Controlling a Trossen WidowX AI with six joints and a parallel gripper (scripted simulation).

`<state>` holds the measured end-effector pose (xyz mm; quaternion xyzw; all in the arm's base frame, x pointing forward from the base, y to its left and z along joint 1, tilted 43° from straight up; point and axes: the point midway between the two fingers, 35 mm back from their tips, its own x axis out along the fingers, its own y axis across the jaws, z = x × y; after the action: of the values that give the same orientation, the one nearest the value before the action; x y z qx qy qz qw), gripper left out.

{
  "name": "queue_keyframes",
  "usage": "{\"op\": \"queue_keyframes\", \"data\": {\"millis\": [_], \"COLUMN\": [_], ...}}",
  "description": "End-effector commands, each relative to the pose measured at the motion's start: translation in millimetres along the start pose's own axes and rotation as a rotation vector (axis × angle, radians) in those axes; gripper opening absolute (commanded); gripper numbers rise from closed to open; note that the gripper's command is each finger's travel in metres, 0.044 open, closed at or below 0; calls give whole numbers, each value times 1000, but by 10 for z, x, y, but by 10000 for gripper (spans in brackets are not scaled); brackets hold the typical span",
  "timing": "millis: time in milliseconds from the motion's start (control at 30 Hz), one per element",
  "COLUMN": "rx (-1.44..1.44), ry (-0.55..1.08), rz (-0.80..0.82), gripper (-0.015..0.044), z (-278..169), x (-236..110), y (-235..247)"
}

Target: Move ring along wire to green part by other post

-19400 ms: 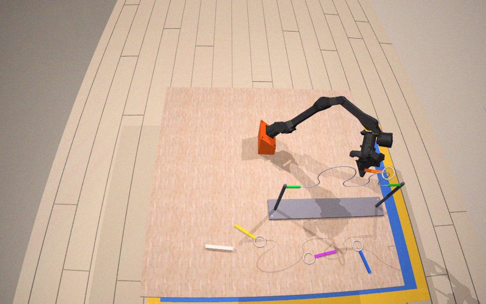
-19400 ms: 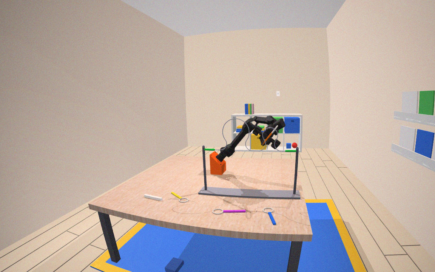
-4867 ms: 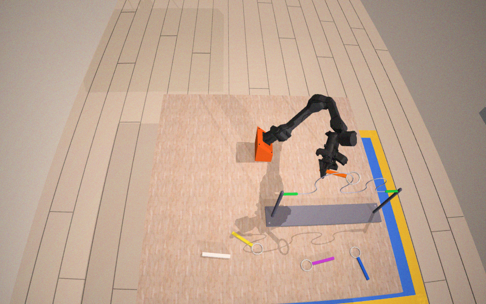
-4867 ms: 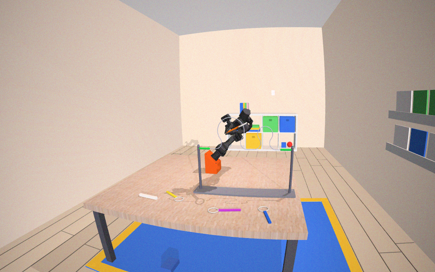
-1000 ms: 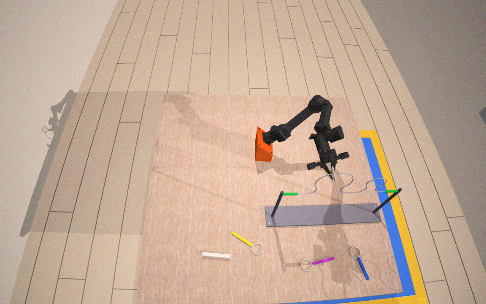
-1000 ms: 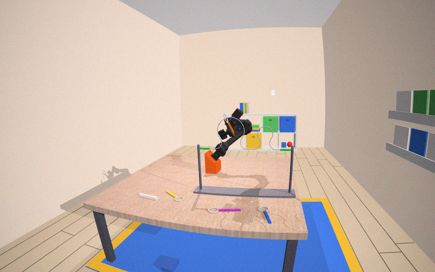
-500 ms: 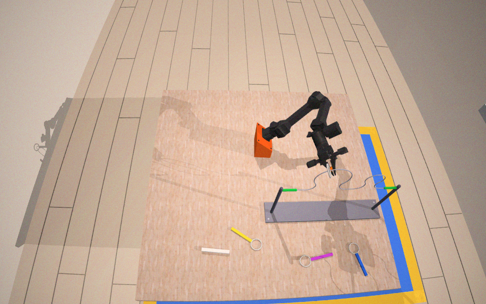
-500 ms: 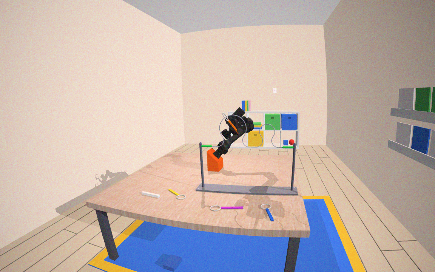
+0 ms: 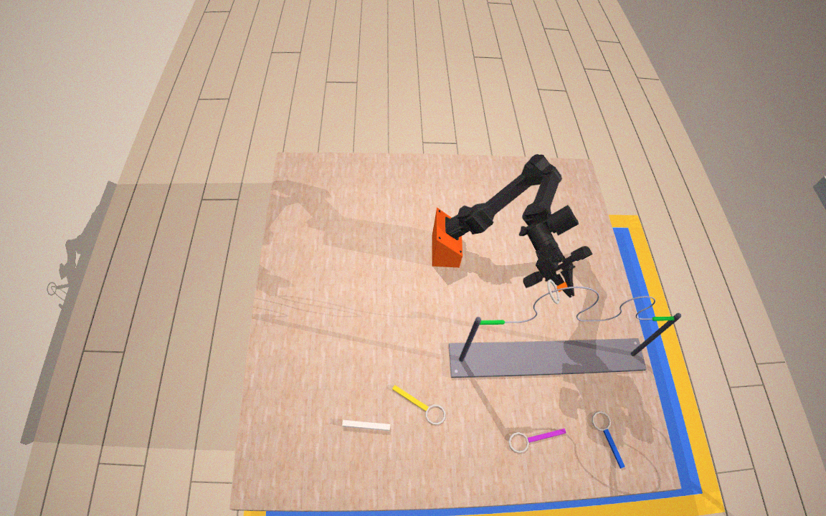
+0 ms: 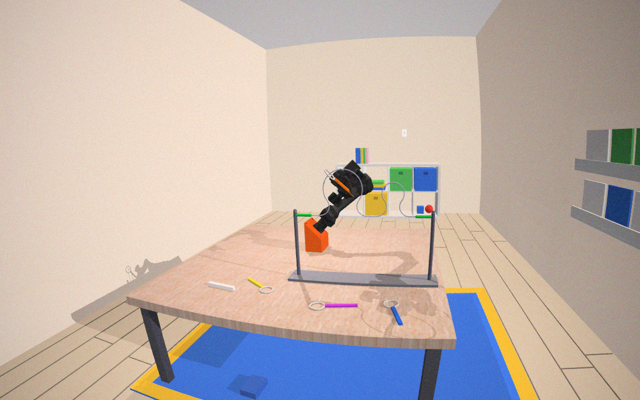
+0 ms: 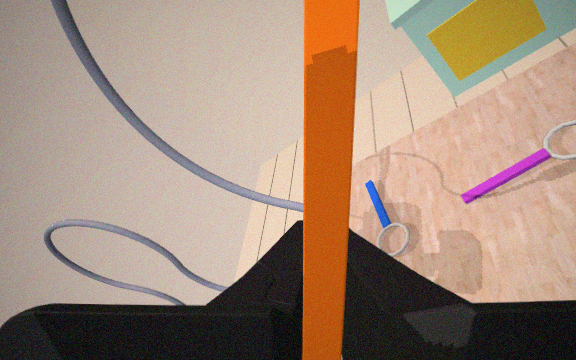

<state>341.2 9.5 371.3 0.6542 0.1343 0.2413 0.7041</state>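
the orange handle (image 11: 329, 165) runs straight up and down the middle of the wrist view, its long axis vertical in that frame, rising out of the black gripper (image 11: 325, 300) at the bottom edge and leaving the frame at the top. in the exterior view the handle (image 10: 343, 185) slants from upper left to lower right in front of the arm, and the ring (image 10: 323, 186) shows as a small thin loop at its upper left end, high above the table (image 10: 282, 318). from the top view the ring (image 9: 554, 292) sits at the gripper's tip (image 9: 560, 282), on the first hump of the grey wire (image 9: 596, 292), between the two posts and nearer the left post (image 9: 469, 338) than the right post (image 9: 657, 333). the fingers are pinching the handle near its lower end, one on each side. whether the ring touches the wire is too small to tell. the left green part (image 9: 492, 321) and the right green part (image 9: 662, 318) lie well apart from the ring. on the table near the lower edge lie a yellow-handled ring (image 9: 417, 403), a purple-handled ring (image 9: 535, 438), a blue-handled ring (image 9: 607, 436) and a white bar (image 9: 366, 424), all clear of the grey base plate (image 9: 531, 359). the arm's orange base (image 9: 447, 240) stands in the middle of the top view.
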Motion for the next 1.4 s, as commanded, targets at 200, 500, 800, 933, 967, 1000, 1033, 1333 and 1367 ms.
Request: {"op": "queue_keyframes", "data": {"millis": [200,500,800,933,967,1000,1033,1333,1367], "rx": [114,212,310,353,364,375,386,484,495], "ry": [-20,-33,-46,-51,-53,-54,-56,-68,-69], "rz": [61,115,169,192,198,204,210,264,270], "gripper": [-150,-150,-150,-150,-150,-150,-150,-150,-150], "z": [9,14,22,26,28,29,30,44,45], "x": [4,6,5,4,4,4,3,-1,-1], "y": [34,69,104,119,122,126,130,163,166]}}
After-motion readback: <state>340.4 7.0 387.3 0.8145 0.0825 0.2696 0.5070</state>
